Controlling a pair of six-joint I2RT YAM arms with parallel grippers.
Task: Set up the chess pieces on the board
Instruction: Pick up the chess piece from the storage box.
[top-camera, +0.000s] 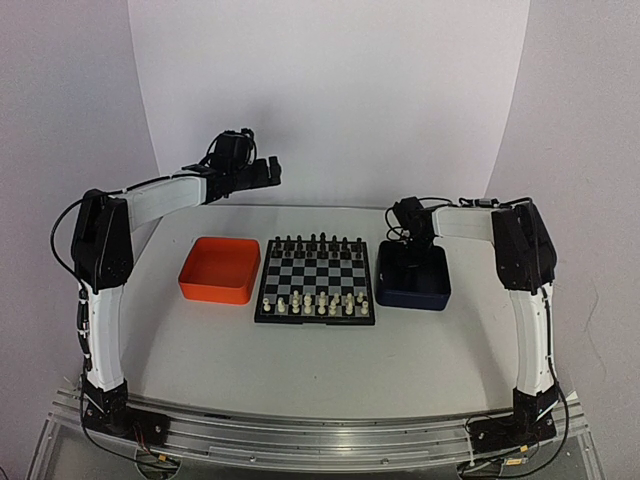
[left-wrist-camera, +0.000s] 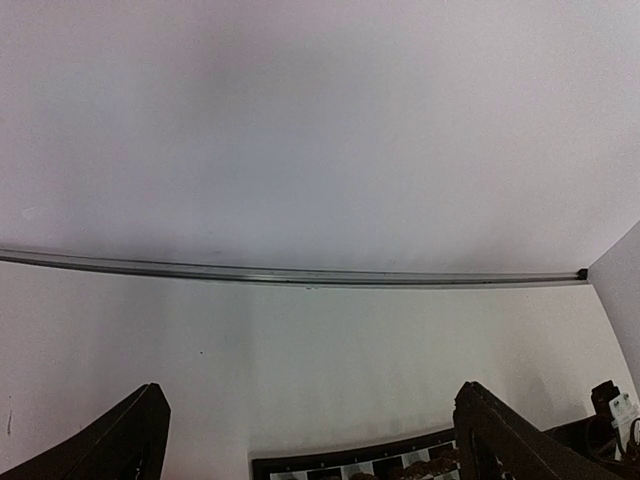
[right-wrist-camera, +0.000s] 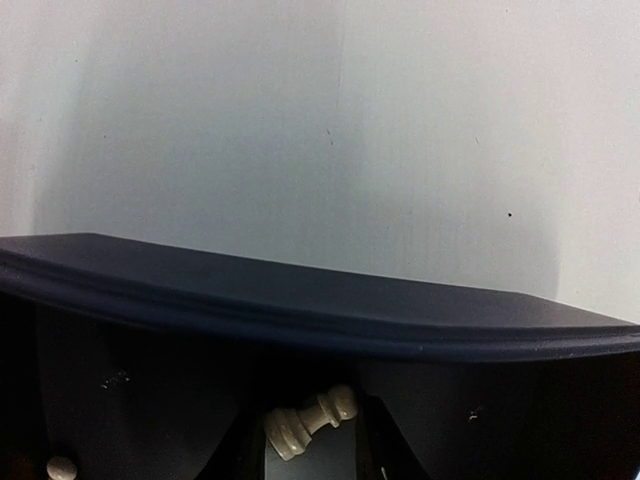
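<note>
Your left arm is raised over the far left of the table, up by the white backdrop. The left gripper hangs in the air with its fingers spread wide and nothing between them. Its wrist camera looks across the tabletop towards the back wall.

Your right arm reaches down into the dark blue tray, which sits just beside the right edge of the board. The right gripper is low inside that tray, close to its far wall. Its fingers stand narrow, one on each side of a small cream chess piece. The piece lies tilted, base to the lower left and head to the upper right. You cannot tell from these views whether the fingers are pressing on it or only flanking it. A second cream piece shows at the bottom left of the right wrist view, on the tray floor.

The board lies flat in the middle of the table, between the two trays. Cream pieces stand in its two nearest rows, which show some gaps. Black pieces line its far edge. The orange tray sits just beside the board's left edge.
</note>
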